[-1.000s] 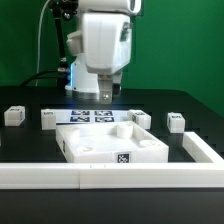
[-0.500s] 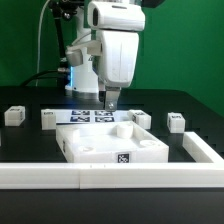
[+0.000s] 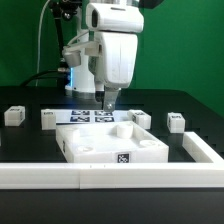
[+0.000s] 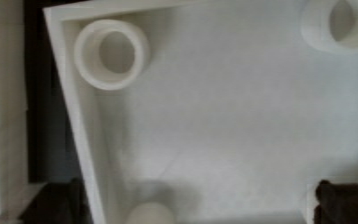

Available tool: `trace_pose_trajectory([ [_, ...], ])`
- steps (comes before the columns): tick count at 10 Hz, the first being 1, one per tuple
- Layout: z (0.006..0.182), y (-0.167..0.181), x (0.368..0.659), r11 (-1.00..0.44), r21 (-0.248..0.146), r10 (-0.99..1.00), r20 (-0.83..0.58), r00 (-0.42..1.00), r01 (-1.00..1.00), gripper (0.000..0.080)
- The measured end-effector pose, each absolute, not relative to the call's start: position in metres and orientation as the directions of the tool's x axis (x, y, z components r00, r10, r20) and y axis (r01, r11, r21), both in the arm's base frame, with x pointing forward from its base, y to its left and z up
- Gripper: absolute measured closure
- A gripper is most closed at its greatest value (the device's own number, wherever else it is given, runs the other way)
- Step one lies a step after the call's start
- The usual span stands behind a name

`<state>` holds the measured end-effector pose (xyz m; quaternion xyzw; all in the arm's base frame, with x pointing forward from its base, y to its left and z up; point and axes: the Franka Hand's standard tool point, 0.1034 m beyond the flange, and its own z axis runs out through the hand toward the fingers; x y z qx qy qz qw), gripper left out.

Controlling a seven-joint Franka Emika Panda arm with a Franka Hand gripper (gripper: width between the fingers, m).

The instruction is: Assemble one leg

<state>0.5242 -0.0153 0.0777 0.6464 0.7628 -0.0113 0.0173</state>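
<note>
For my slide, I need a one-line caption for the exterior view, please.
Open gripper hovers over the holed white plate; four small tagged legs stand nearby.

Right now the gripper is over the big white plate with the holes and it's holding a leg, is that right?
Not quite. The gripper is over the white plate, but it holds nothing: the wrist view shows its fingers apart with only the plate between them. A leg stands on the table beside the plate.

Place: robot lab bench
Backdrop: plain green wall (image 3: 190,50) behind black table (image 3: 25,142)
In front of the plate: white rail (image 3: 60,177)
Rear middle: tagged marker board (image 3: 90,116)
</note>
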Motion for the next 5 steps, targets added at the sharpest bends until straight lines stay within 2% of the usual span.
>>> trace_pose_trajectory([
  [1, 0.065, -0.017, 0.509, 0.204, -0.026, 0.978, -0.031, -0.205, 0.979, 0.015],
  [2, 0.055, -0.019, 0.498, 0.208, -0.04, 0.978, -0.024, -0.209, 0.977, 0.015],
  [5, 0.053, -0.021, 0.494, 0.2, -0.04, 0.979, -0.023, -0.201, 0.979, 0.015],
])
